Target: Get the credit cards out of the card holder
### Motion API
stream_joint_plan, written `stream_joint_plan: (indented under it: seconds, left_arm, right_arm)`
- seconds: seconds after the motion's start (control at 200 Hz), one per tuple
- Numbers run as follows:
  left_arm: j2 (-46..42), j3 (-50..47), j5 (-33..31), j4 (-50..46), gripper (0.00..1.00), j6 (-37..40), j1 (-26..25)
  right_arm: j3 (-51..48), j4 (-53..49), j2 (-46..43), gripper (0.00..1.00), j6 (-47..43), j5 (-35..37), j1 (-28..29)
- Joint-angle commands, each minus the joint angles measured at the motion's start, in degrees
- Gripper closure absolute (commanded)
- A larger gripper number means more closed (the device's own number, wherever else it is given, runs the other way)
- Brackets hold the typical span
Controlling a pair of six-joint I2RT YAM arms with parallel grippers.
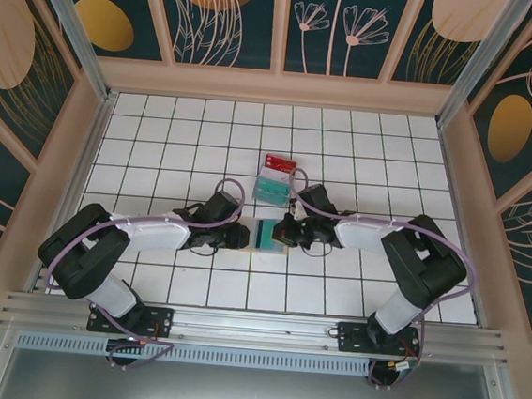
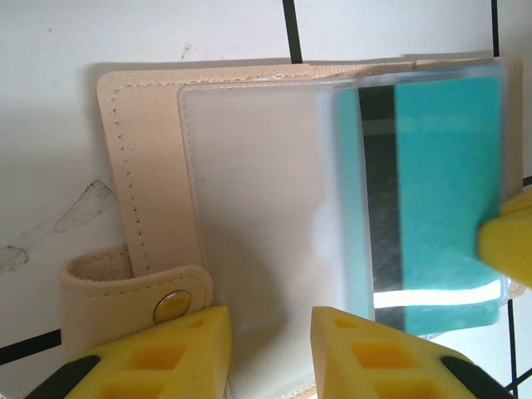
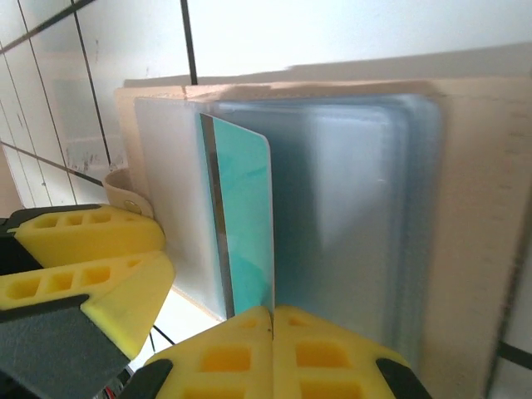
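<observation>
White tiles ruled with dark lines cover the desk [image 1: 159,133], walled in by panels [image 1: 227,17] painted with pale leaves on deep green. Near the middle, between the two arms, lies the card holder [image 2: 141,166] – tan, opened flat, its snap tab [image 2: 137,295] folded at one side and a clear sleeve [image 2: 249,208] spread over it. The right fingers [image 3: 224,357] are clenched together on the edge of a teal card [image 3: 245,224], which has a dark stripe along one side; in the right wrist view it stands up partly out of the sleeves. The left fingers [image 2: 183,357] stand a little apart at the holder's opposite edge, over the sleeve and just beside the tab – whether they clamp the holder or merely rest on it I cannot tell. Beyond the holder, farther from the arm bases, a red card [image 1: 280,163] sits in a clear rack on the tiles, touching teal and whitish cards [image 1: 271,191] on its near side.
</observation>
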Motion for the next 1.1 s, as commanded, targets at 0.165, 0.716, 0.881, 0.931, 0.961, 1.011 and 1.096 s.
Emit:
stream_joint_plan:
  seconds: [0.165,0.716,0.881,0.931,0.961,1.011,1.096]
  left_arm:
    - [0.87,0.45,0.44,-3.99,0.66,-0.35,-0.16]
    - [-13.06,7.84,-10.7,-9.2,0.02,-3.66,0.16]
    - [-18.5,5.82,-14.98,-9.9,0.02,-5.73,0.52]
    - [-20.05,4.97,-15.98,-10.1,0.02,-6.23,0.64]
    - [-21.06,4.47,-16.57,-10.39,0.01,-6.49,0.65]
    - [-22.57,3.68,-17.35,-10.81,0.01,-7.01,0.69]
    - [-25.03,2.35,-18.4,-11.56,0.02,-7.67,0.72]
  right_arm:
    - [-1.7,-6.57,-8.14,1.0,-6.94,1.14,-5.11]
    - [22.73,-31.03,-10.7,1.0,-39.39,17.21,-5.18]
    - [28.19,-30.6,-8.4,1.0,-53.22,23.82,-3.39]
    - [29.75,-30.77,-7.07,1.0,-57.23,26.29,-2.32]
    - [30.97,-31.03,-6.0,1.0,-59.19,27.77,-1.58]
    - [32.91,-31.69,-4.05,1.0,-62.83,30.08,-0.63]
    - [36.05,-33.05,-0.16,1.0,-67.37,33.11,0.78]
